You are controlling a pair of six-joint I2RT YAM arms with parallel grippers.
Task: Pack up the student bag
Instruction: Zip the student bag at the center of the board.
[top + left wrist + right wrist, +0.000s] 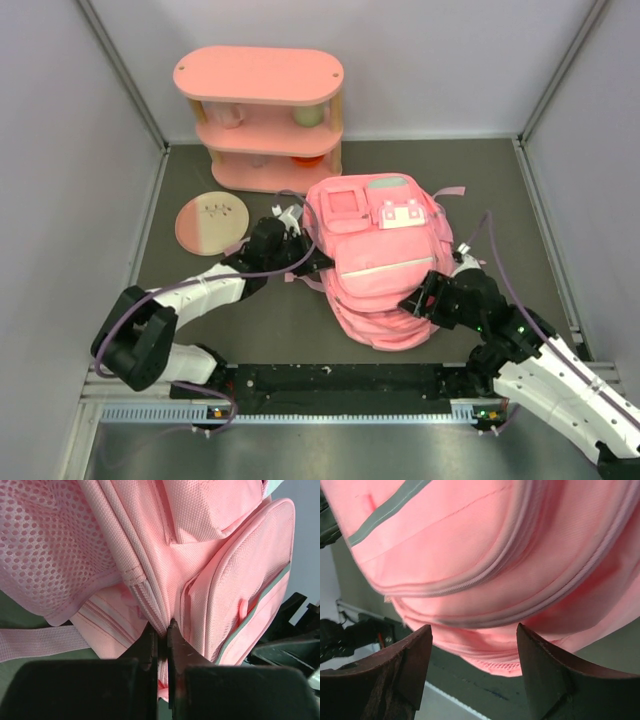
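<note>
Pink student bag (385, 270) lay on tabletop (300, 325) just in front of shelf (260, 75), front up. The left fingers (150, 647) were pinched narrow on its side zip seam. The right fingers (415, 652) were spread wide at its end farthest from shelf, gripping nothing.

Matte dark grey tabletop (290, 325); plain pale grey panel walls (450, 60) on three sides; pink three-tier rounded shelf (258, 75) at rear.

The right gripper (474, 634) has its fingers (415, 655) spread wide over the lower right part of the bulging pink student bag (485, 555).
</note>
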